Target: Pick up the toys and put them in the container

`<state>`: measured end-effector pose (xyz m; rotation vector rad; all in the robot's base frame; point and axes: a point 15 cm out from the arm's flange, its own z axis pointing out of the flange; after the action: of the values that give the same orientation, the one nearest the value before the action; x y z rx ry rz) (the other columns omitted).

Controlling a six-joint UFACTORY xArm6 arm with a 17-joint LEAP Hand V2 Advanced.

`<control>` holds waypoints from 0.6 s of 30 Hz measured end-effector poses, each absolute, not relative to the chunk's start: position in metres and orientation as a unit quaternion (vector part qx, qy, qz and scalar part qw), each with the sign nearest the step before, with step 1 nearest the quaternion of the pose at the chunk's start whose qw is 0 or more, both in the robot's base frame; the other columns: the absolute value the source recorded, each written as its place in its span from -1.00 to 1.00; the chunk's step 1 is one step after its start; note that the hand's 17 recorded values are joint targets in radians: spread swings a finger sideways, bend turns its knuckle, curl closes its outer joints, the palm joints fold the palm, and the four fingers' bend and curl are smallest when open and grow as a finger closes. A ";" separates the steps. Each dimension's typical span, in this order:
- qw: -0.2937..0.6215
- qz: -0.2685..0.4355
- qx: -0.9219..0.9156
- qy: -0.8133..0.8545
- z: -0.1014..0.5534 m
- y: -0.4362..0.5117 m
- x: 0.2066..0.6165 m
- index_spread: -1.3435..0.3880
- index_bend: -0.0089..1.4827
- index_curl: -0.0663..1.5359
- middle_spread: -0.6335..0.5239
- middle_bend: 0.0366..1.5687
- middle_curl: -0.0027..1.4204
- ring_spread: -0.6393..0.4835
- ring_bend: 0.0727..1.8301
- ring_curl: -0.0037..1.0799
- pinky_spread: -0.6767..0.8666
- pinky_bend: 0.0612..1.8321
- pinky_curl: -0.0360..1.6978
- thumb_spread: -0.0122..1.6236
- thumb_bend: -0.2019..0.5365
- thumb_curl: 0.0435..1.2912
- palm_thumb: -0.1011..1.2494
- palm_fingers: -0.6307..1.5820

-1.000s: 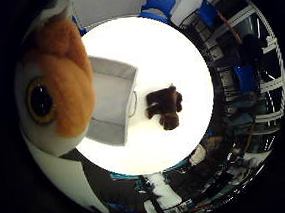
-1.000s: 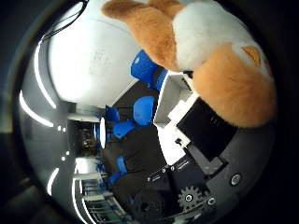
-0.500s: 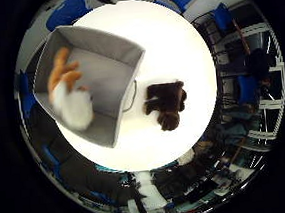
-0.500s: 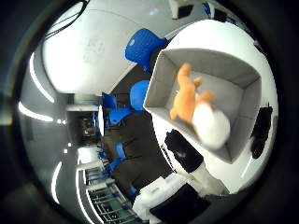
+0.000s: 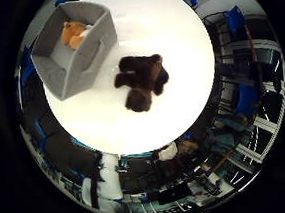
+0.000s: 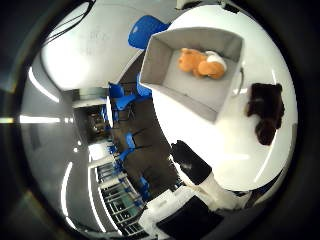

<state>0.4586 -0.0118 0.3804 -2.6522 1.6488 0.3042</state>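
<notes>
While the palm looks down from well above the round white table (image 5: 177, 48), no finger shows in either view, so I cannot tell how far open the hand is or whether it holds anything. The orange and white plush toy (image 6: 202, 63) lies inside the grey container (image 6: 172, 82), on its floor, far from the palm. The dark brown plush toy (image 5: 141, 81) lies on the table just beside the container, not touching it, more directly below the palm. Blue chairs (image 6: 145, 30) stand around the table.
</notes>
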 end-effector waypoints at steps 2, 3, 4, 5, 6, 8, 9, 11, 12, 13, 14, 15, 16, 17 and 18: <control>-0.031 0.081 -0.859 0.505 0.378 -0.038 0.456 0.06 -0.78 -0.58 0.23 -0.80 -0.53 0.51 -0.71 -0.52 0.44 -0.57 -0.53 0.45 -0.51 -0.53 0.05 -0.41; -0.043 0.075 -0.862 0.500 0.378 -0.051 0.456 0.07 -0.78 -0.58 0.21 -0.80 -0.54 0.51 -0.71 -0.52 0.43 -0.56 -0.54 0.44 -0.50 -0.53 0.06 -0.42; -0.055 0.071 -0.865 0.493 0.377 -0.063 0.455 0.07 -0.78 -0.59 0.21 -0.80 -0.54 0.51 -0.71 -0.52 0.43 -0.56 -0.54 0.42 -0.51 -0.53 0.07 -0.42; -0.063 0.067 -0.868 0.488 0.377 -0.073 0.454 0.07 -0.78 -0.59 0.20 -0.80 -0.54 0.51 -0.72 -0.52 0.42 -0.56 -0.55 0.41 -0.51 -0.53 0.07 -0.43; -0.071 0.063 -0.871 0.482 0.377 -0.083 0.454 0.07 -0.78 -0.59 0.19 -0.80 -0.55 0.50 -0.73 -0.53 0.42 -0.56 -0.55 0.39 -0.50 -0.53 0.09 -0.43; -0.084 0.046 -0.877 0.472 0.379 -0.098 0.458 0.06 -0.78 -0.60 0.17 -0.80 -0.55 0.50 -0.74 -0.53 0.40 -0.56 -0.56 0.37 -0.51 -0.53 0.10 -0.44; -0.089 0.033 -0.879 0.467 0.382 -0.104 0.462 0.06 -0.79 -0.60 0.17 -0.80 -0.55 0.50 -0.74 -0.53 0.40 -0.56 -0.56 0.36 -0.51 -0.53 0.10 -0.44; -0.103 -0.006 -0.883 0.458 0.389 -0.119 0.475 0.05 -0.79 -0.61 0.16 -0.80 -0.55 0.50 -0.74 -0.53 0.39 -0.56 -0.56 0.34 -0.53 -0.54 0.08 -0.45; -0.114 -0.027 -0.884 0.453 0.392 -0.127 0.481 0.05 -0.79 -0.61 0.15 -0.80 -0.56 0.50 -0.74 -0.52 0.39 -0.56 -0.57 0.32 -0.53 -0.55 0.06 -0.45; -0.122 -0.039 -0.884 0.449 0.394 -0.132 0.483 0.05 -0.79 -0.61 0.14 -0.81 -0.56 0.49 -0.74 -0.52 0.39 -0.55 -0.57 0.31 -0.54 -0.55 0.04 -0.45; -0.128 -0.046 -0.885 0.445 0.393 -0.135 0.482 0.05 -0.79 -0.62 0.14 -0.81 -0.56 0.48 -0.75 -0.52 0.39 -0.55 -0.57 0.30 -0.53 -0.56 0.03 -0.45; -0.135 -0.048 -0.886 0.441 0.391 -0.137 0.480 0.05 -0.79 -0.62 0.14 -0.81 -0.56 0.48 -0.75 -0.52 0.38 -0.55 -0.57 0.29 -0.53 -0.56 0.02 -0.45; -0.140 -0.057 -0.887 0.436 0.392 -0.140 0.480 0.05 -0.79 -0.62 0.14 -0.81 -0.57 0.48 -0.75 -0.52 0.38 -0.55 -0.57 0.29 -0.53 -0.57 0.01 -0.45; -0.144 -0.065 -0.889 0.429 0.390 -0.141 0.481 0.05 -0.79 -0.62 0.14 -0.81 -0.57 0.48 -0.75 -0.52 0.38 -0.55 -0.57 0.28 -0.52 -0.57 0.01 -0.45; -0.149 -0.074 -0.891 0.423 0.390 -0.142 0.482 0.04 -0.79 -0.63 0.14 -0.81 -0.57 0.48 -0.75 -0.51 0.38 -0.54 -0.58 0.28 -0.52 -0.57 0.01 -0.45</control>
<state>0.4825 -0.1423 0.3895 -3.0995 1.4704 -0.2580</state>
